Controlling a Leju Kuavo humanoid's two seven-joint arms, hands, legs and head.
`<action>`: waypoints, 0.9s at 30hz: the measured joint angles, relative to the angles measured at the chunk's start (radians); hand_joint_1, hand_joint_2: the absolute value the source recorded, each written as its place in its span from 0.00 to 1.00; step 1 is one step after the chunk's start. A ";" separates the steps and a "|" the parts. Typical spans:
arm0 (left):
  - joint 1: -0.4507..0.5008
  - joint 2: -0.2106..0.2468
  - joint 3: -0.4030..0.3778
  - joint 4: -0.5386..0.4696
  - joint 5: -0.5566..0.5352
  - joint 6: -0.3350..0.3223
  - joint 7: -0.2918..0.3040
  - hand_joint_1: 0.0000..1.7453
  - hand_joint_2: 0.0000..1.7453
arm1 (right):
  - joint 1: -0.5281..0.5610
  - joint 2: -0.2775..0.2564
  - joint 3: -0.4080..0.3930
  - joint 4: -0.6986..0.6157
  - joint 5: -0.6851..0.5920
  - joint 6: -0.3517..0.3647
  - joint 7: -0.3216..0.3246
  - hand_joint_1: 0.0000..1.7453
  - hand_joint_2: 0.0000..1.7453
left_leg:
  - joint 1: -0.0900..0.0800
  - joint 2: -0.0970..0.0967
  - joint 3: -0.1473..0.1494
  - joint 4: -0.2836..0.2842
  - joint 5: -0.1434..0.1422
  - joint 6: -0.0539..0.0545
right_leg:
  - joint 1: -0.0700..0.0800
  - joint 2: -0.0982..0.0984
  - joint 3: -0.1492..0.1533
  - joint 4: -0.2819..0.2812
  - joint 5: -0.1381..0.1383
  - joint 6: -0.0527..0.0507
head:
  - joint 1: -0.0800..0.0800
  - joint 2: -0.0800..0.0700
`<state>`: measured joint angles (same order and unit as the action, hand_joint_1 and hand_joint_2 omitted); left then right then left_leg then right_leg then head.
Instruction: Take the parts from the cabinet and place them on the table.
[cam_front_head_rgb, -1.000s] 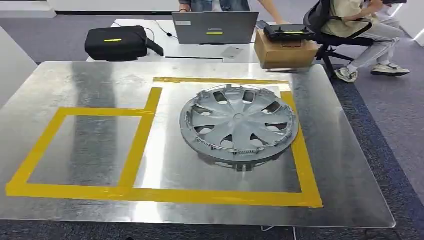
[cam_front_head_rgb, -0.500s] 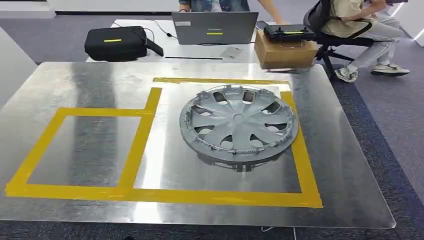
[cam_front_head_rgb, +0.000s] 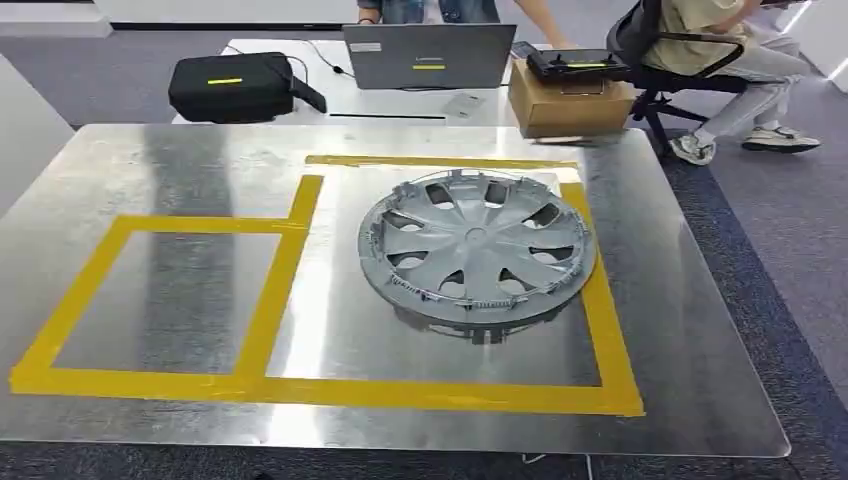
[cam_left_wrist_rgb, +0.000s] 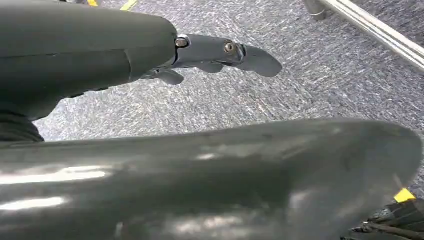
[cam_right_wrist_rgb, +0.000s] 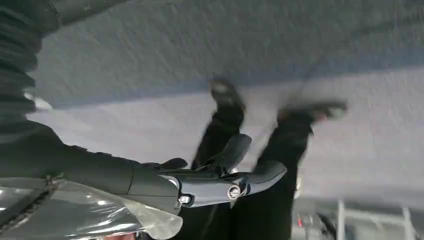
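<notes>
nothing moved: hubcap (cam_front_head_rgb: 476, 252) on table (cam_front_head_rgb: 680, 300), both hands elsewhere, empty.

One hubcap (cam_front_head_rgb: 476, 248) lies on one metal table (cam_front_head_rgb: 690, 330). Yellow tape (cam_front_head_rgb: 280, 270) marks two rectangular zones. Beyond the table: one black bag (cam_front_head_rgb: 235, 86), one laptop (cam_front_head_rgb: 430, 55), one cardboard box (cam_front_head_rgb: 565, 103), and one seated person (cam_front_head_rgb: 720, 50).

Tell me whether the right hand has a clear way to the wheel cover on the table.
Probably yes. The right hand holds nothing, and the wheel cover lies uncovered on the metal table, nothing over it.
</notes>
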<state>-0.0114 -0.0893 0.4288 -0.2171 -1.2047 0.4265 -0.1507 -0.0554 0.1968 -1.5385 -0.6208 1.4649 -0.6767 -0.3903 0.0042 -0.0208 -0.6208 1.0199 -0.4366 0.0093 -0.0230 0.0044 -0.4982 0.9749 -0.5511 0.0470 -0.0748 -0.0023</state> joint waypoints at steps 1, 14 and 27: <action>0.000 0.000 0.000 0.000 0.000 0.000 0.000 0.00 0.00 | -0.001 0.000 0.000 0.021 0.000 0.000 0.000 0.00 1.00 | 0.000 0.000 0.000 0.000 0.000 -0.001 | 0.000 0.000 0.000 0.000 0.000 0.000 | -0.001 0.000; -0.017 -0.013 -0.022 0.000 -0.092 -0.053 0.027 0.00 0.00 | -0.017 -0.002 0.001 0.272 -0.066 0.210 0.103 0.00 1.00 | 0.000 0.000 0.000 0.000 -0.001 -0.001 | 0.000 0.000 0.000 0.000 0.000 0.000 | -0.001 0.000; -0.027 -0.035 -0.045 0.000 -0.096 -0.074 0.029 0.00 0.00 | -0.028 -0.001 0.031 0.337 -0.043 0.467 0.102 0.00 1.00 | 0.000 0.000 0.001 0.000 -0.001 -0.001 | 0.000 0.000 0.001 0.000 0.000 0.000 | 0.000 0.000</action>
<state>-0.0382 -0.1240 0.3841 -0.2171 -1.3004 0.3525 -0.1213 -0.0837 0.1957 -1.5076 -0.2842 1.4221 -0.2100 -0.2880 0.0040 -0.0208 -0.6202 1.0199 -0.4371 0.0085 -0.0233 0.0044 -0.4975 0.9752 -0.5513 0.0466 -0.0752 -0.0023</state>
